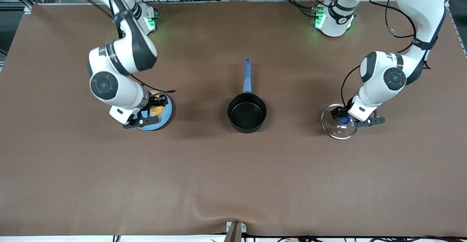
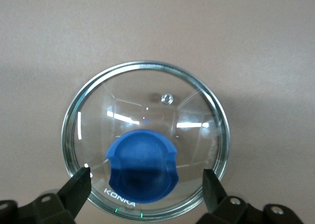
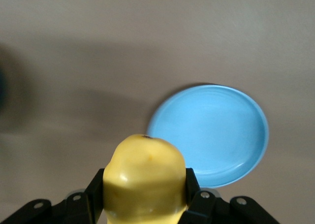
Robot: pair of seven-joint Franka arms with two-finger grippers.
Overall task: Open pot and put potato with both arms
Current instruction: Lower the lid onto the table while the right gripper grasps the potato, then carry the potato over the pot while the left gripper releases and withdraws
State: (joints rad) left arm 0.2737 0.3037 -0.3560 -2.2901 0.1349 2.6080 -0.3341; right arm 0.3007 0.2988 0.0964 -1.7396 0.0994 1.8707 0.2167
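- Front view: the pot (image 1: 247, 112) stands uncovered in the middle of the brown, matte counter (image 1: 233, 183); its round black bowl holds nothing, and its long straight blue handle (image 1: 247, 75) points toward the robots' bases.
- The lid (image 1: 339, 122) lies flat on the counter toward the left arm's end, well apart from the pot; it is a clear glass disc with a steel rim and a rounded blue knob (image 2: 141, 166), with a small vent hole in the glass.
- The left gripper (image 2: 144, 180) is over the lid; its black fingers (image 2: 78, 185) stand spread on either side of the knob, apart from it and gripping nothing.
- The plate (image 3: 216, 134) lies toward the right arm's end of the counter; it is flat, round, glossy light blue, with nothing resting in the part that shows.
- The right gripper (image 3: 144, 192) is over the plate's edge; its fingers (image 3: 96, 190) are clamped on the potato (image 3: 144, 179), a lumpy, smooth-skinned yellow oval held clear of the plate.
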